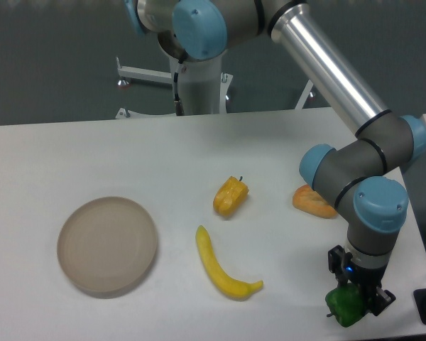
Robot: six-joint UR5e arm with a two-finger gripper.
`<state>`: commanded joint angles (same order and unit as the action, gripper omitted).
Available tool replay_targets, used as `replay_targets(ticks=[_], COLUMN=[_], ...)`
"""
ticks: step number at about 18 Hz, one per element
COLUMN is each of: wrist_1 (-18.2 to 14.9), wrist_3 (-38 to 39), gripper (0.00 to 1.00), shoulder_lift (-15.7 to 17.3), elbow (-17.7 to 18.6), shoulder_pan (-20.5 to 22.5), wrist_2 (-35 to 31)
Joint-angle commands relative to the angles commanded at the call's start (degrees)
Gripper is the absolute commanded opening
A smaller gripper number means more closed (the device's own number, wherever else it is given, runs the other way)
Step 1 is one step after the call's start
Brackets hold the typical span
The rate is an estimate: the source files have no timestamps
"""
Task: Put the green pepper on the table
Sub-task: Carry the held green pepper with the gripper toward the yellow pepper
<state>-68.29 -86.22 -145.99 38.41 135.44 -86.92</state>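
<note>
One small glossy dark-green bell pepper [346, 304] is gripped between the fingers of the black two-finger gripper [356, 297], low over the large flat white table [92, 149], far right of the one round beige plate [108, 246]. Right of that plate, one yellow pepper [231, 197], one yellow banana [224, 267] and one orange-brown bread roll are seen.

Plate [108, 246] lay left on the table [71, 163]; banana [224, 266] right of it, one pepper [231, 196] behind the banana, another [346, 304] at the near right corner.
</note>
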Motion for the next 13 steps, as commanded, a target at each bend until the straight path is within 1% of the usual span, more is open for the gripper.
replay_targets(ticks=[2, 3, 4, 9, 13], wrist_1=[-0.09, -0.26, -0.96, -0.97, -1.67], wrist_3=[0.18, 0.26, 0.18, 0.09, -0.70], gripper=[0.37, 0.37, 0.37, 0.37, 0.37], shoulder_lift=[0.35, 1.05, 2.62, 8.86, 14.93], elbow=[0.44, 0.79, 2.18, 10.71, 18.35], shoulder_pan=[0.00, -0.26, -0.35, -0.09, 0.00], wrist_2=[-0.09, -0.61, -1.57, -1.76, -1.76])
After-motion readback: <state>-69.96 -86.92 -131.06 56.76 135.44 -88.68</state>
